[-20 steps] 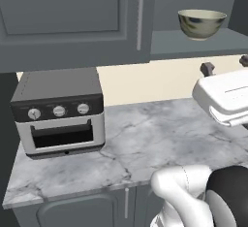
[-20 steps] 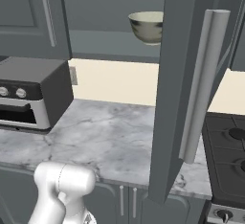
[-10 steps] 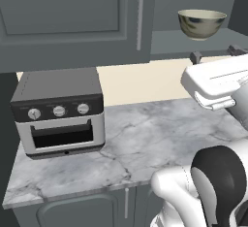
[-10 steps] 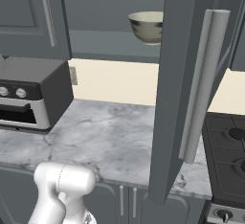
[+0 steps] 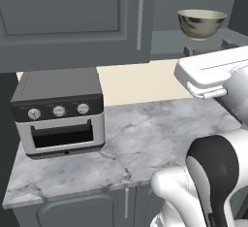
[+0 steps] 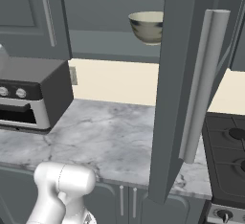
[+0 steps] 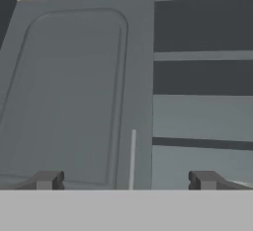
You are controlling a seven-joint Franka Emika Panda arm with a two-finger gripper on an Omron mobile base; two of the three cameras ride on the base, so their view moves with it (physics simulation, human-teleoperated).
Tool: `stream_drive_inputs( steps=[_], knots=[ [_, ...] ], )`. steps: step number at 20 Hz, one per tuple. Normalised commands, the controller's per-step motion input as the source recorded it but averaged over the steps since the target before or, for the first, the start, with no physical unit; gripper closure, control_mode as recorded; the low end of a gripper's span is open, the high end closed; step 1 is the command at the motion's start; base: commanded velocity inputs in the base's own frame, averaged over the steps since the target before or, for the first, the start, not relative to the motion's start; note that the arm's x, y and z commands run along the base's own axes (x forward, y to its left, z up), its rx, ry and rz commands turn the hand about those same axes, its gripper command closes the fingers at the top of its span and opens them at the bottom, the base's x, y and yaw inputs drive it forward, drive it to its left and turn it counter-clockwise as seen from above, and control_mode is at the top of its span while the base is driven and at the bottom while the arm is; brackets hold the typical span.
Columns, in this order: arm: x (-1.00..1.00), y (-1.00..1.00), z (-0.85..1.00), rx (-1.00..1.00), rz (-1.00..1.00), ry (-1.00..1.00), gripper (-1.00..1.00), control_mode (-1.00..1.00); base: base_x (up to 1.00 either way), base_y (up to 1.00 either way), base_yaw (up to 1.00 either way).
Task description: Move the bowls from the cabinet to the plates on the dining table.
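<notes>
Glossy cream-beige, with a darker mottled outside, the round deep bowl (image 5: 202, 23) is sitting on the open cabinet's (image 6: 182, 89) shelf, above the hand (image 7: 126, 180) and a little to one side of it. Panelled dark grey doors are filling the space ahead of the hand, one closed with a thin silver bar handle (image 7: 132, 158), bare shelves showing beside it. The hand's two dark fingers (image 7: 47, 179) are standing wide apart, gripping nothing. Below the hand, a veined grey-white marble tabletop (image 5: 145, 138) is carrying a boxy toaster oven (image 5: 58, 112) with three knobs. Compared with a moment ago, the white arm (image 5: 213, 73) is reaching higher and further toward the cabinet.
</notes>
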Motion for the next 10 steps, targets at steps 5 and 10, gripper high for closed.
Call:
stream_drive_inputs(
  steps=[5,10],
  knots=[
    [0.23,0.0,0.0,-0.01,-0.06,0.02,-1.0,-1.0,0.0,0.0,0.0],
    [0.23,0.0,-0.04,0.0,-0.05,0.02,-1.0,-1.0,0.0,0.0,0.0]
  ],
)
